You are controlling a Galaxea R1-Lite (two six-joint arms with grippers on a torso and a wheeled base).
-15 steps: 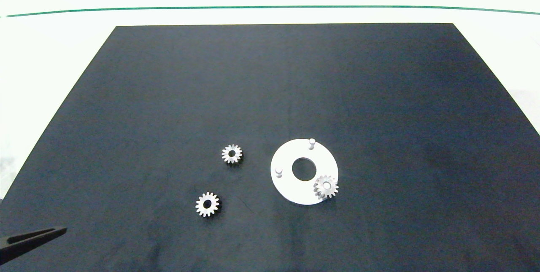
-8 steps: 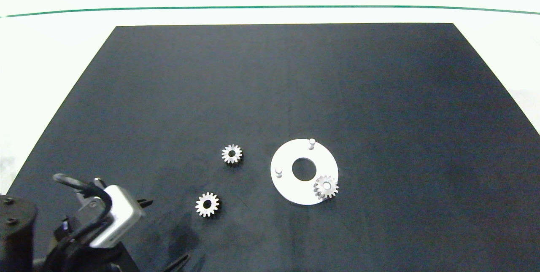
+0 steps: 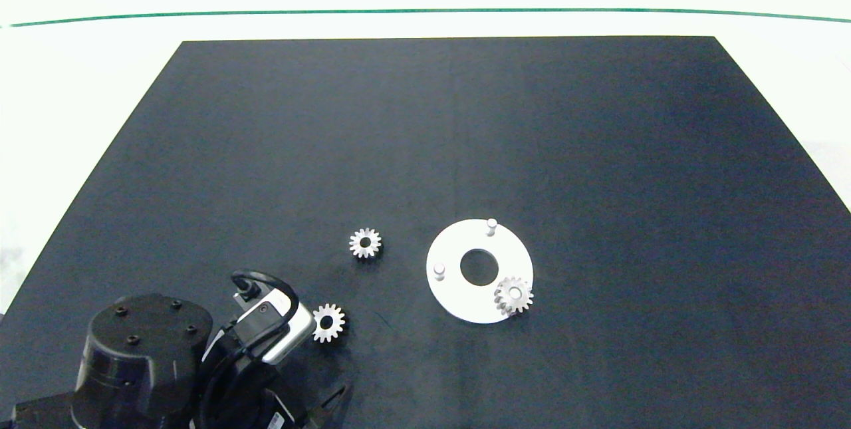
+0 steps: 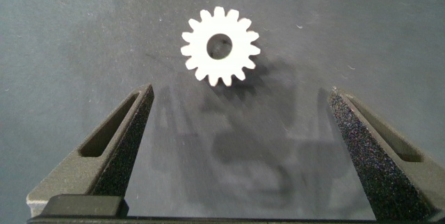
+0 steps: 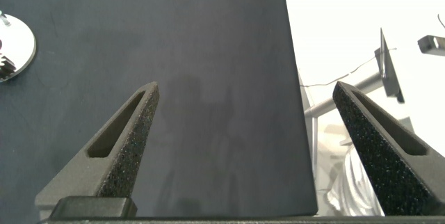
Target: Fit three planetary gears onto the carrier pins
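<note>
Head view shows the job about a third done, by my reckoning: one planetary gear (image 3: 513,295) already sits on the near-right carrier pin of the white disc (image 3: 459,299), while the far pin (image 3: 491,225) and the left pin (image 3: 439,271) stand bare. Two gears are left on the black mat (image 3: 425,136) that covers the table, both to the left of the disc: a farther one (image 3: 365,243) lying well apart from everything, and a nearer one (image 3: 328,322) right beside the left arm's wrist camera housing (image 3: 276,329). In the left wrist view that nearer gear (image 4: 220,46) lies flat just beyond the left gripper (image 4: 240,123), whose fingers are spread wide and touching nothing. It looks lined up for a pick, with the descent made but the squeeze not yet. The right gripper (image 5: 247,123) is moving above the mat's right edge, fingers likewise wide apart and empty.
</note>
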